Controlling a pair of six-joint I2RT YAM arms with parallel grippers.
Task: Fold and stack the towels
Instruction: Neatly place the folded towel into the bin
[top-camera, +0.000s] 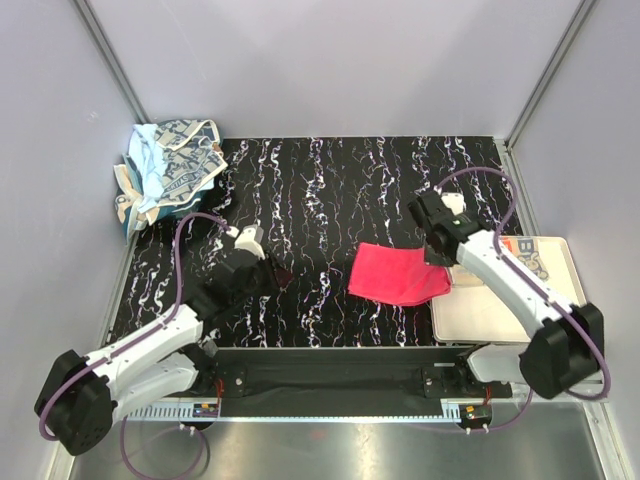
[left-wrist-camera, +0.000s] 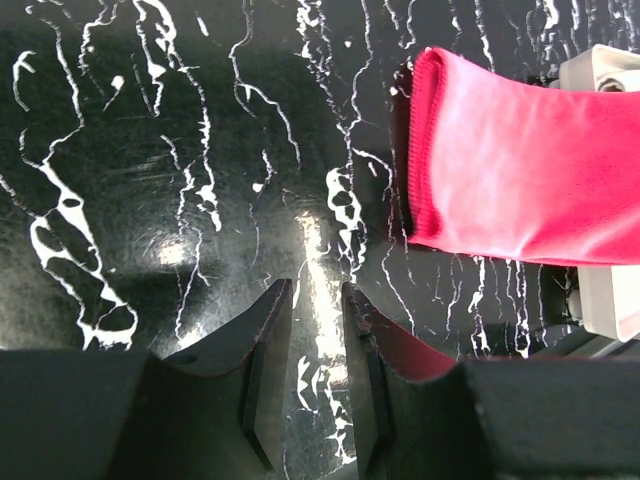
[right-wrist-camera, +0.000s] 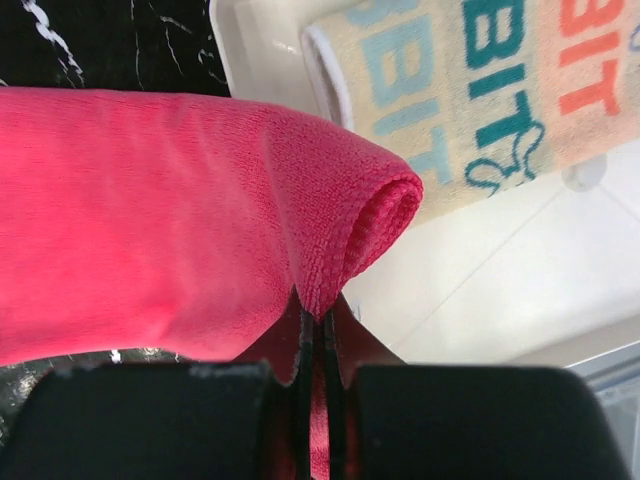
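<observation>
Behind right arm (top-camera: 505, 278), lettered towel (top-camera: 537, 255) mostly hidden, tray (top-camera: 480, 312) partly covered

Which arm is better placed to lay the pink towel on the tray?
Right. The right pincer is clamped on the edge of the folded pink towel, right beside the tray where the lettered towel lies. The left pincer hangs open over the dark table, holding nothing.
</observation>
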